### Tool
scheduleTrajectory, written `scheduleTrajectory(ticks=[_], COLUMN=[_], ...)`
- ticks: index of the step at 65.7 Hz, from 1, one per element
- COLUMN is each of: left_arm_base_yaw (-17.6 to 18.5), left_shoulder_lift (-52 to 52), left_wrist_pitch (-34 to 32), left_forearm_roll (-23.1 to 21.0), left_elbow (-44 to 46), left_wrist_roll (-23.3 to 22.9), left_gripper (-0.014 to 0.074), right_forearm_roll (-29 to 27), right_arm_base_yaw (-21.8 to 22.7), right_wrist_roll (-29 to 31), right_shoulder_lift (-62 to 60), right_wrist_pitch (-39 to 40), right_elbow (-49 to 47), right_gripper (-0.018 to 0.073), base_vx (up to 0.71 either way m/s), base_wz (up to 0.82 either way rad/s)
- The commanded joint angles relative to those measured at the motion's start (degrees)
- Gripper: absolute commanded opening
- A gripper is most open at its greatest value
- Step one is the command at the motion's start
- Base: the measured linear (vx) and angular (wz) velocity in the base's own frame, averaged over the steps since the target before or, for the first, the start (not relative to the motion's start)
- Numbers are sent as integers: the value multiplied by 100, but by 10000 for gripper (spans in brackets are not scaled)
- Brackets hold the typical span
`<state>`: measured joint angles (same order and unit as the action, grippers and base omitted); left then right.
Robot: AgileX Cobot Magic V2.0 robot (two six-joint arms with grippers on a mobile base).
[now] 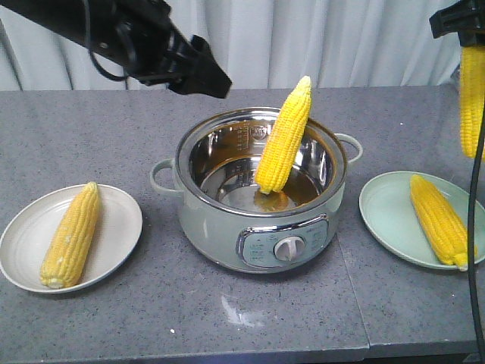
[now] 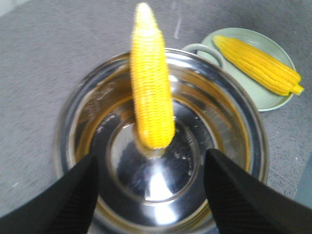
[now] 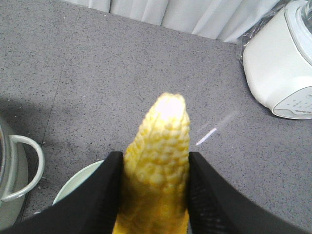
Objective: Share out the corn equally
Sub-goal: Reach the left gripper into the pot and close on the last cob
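Observation:
One corn cob (image 1: 284,136) leans upright inside the steel pot (image 1: 227,220), its tip above the rim; the left wrist view shows this cob (image 2: 151,92) in the pot (image 2: 78,122) too. Another cob (image 1: 72,235) lies on the white plate (image 1: 121,220) at the left. A third cob (image 1: 439,220) lies on the pale green plate (image 1: 383,212) at the right. My left gripper (image 2: 151,195) hovers open above the pot, holding nothing. My right gripper (image 3: 153,195) is shut on a fourth cob (image 3: 161,146), which hangs (image 1: 471,98) above the green plate (image 3: 73,187).
The pot has side handles (image 3: 24,165) and a front control knob (image 1: 288,248). A white appliance (image 3: 282,58) stands at the far right of the grey counter. A curtain hangs behind the counter. A seam in the counter runs close to the green plate.

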<state>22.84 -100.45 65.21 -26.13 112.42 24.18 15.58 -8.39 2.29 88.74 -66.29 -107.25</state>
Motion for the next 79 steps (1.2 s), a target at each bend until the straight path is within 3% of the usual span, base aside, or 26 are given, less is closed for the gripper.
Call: scheduleTrajectory(ticks=[1,11,19,44,54,79], left_arm_base_yaw=[269,542,624,923,928,928], left_shoulder_lift=[120,-98,-326,-857,-1086,-1401], left_wrist_pitch=[-595,-1013,-1324,-1976,-2038,-2505], left_forearm_roll=[-249,-125,-29,15,168,437], left_elbow=[132,132,132,160,160,160], left_wrist_roll=[211,189,-158,-296,-650,-598], left_gripper=[499,612,669,664,662,660], right_forearm_roll=[178,178,178,178,178,178], right_arm_base_yaw=[26,26,26,26,26,26], right_wrist_roll=[-13,-13,-13,-13,-13,-13], right_shoulder_lift=[-228,-228,-228,-228,-228,-228], right_wrist_pitch=[309,302,302,274,268,263], right_elbow=[-168,-168,-168,-168,-168,-168], right_gripper=[223,223,223,223,223,223], base_vx=[0,0,0,0,0,0], base_wz=[0,0,0,0,0,0])
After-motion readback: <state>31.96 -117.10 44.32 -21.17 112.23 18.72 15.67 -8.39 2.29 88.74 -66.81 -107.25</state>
